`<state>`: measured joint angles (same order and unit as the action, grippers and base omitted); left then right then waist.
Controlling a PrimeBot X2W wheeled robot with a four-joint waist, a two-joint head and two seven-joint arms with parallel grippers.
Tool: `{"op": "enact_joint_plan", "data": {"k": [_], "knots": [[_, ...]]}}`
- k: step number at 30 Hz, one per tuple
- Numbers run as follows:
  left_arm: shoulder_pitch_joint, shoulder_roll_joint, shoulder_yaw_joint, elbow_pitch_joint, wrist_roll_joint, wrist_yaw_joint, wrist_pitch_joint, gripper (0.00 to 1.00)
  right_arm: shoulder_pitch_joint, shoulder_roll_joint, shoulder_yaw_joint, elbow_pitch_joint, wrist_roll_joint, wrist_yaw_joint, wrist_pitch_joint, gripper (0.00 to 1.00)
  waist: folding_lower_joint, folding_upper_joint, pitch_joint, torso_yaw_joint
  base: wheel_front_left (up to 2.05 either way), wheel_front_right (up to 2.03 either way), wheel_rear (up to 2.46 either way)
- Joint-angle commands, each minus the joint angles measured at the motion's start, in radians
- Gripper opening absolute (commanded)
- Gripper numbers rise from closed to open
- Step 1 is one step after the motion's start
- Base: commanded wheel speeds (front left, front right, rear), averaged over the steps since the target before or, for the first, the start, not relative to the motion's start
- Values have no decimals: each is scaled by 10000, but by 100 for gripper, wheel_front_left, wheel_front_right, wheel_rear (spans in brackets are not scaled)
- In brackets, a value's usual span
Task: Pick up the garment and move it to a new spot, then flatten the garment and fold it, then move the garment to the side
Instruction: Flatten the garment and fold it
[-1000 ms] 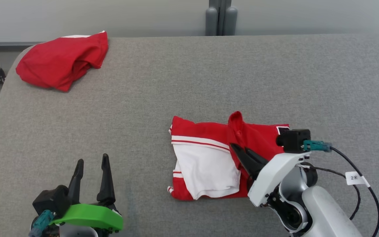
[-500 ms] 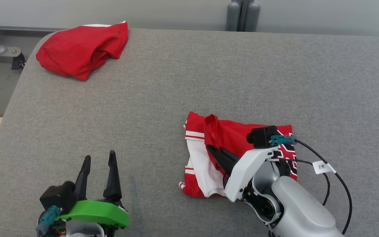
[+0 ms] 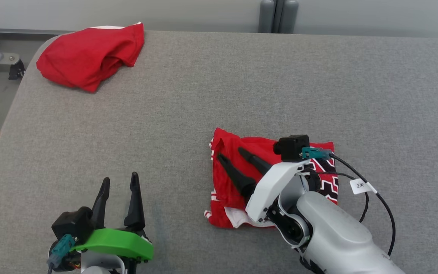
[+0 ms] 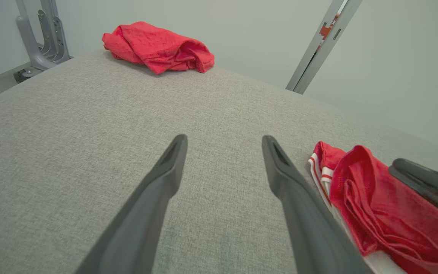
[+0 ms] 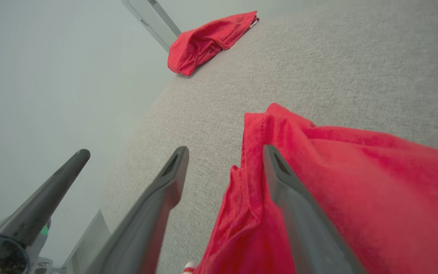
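Note:
The garment [image 3: 264,146] is a red top with white trim and a black-and-white print, lying folded on the grey padded table [image 3: 165,114] right of centre. My right gripper [image 3: 230,152] is open just above its left part, holding nothing. In the right wrist view, that gripper [image 5: 225,148] has one finger over the red cloth [image 5: 356,171] and the other over bare table past the fold's edge. Near the front left edge my left gripper [image 3: 120,176] is open and empty. Seen from the left wrist, it [image 4: 223,137] hangs over bare table, with the garment [image 4: 378,213] to its right.
A second red garment [image 3: 89,53] lies bunched at the table's far left corner, also in the left wrist view [image 4: 158,45] and the right wrist view [image 5: 207,38]. A grey post [image 3: 278,15] stands behind the far edge. The table's left edge curves away beside that pile.
My right gripper went from shut on a red flap to open, after carrying the flap leftward over the white part. The flap now lies in loose, raised folds at its end. The head camera also shifted.

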<state>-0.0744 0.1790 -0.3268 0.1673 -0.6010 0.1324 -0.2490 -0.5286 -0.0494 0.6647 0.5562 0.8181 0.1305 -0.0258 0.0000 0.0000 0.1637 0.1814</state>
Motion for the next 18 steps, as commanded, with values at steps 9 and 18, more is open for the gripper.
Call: {"op": "enact_joint_plan", "data": {"k": [9,18], "knots": [[-351,-103,-179,91,274,-52,-95,100,-299,-258,-1263,315,-1771,1,-1520,100,0,0,-33,-487,0,0,0],[-448,-145,-203,137,325,-82,-115,100,638,-323,-2379,-448,-3622,1,-1467,100,0,0,97,-765,0,0,0]]}}
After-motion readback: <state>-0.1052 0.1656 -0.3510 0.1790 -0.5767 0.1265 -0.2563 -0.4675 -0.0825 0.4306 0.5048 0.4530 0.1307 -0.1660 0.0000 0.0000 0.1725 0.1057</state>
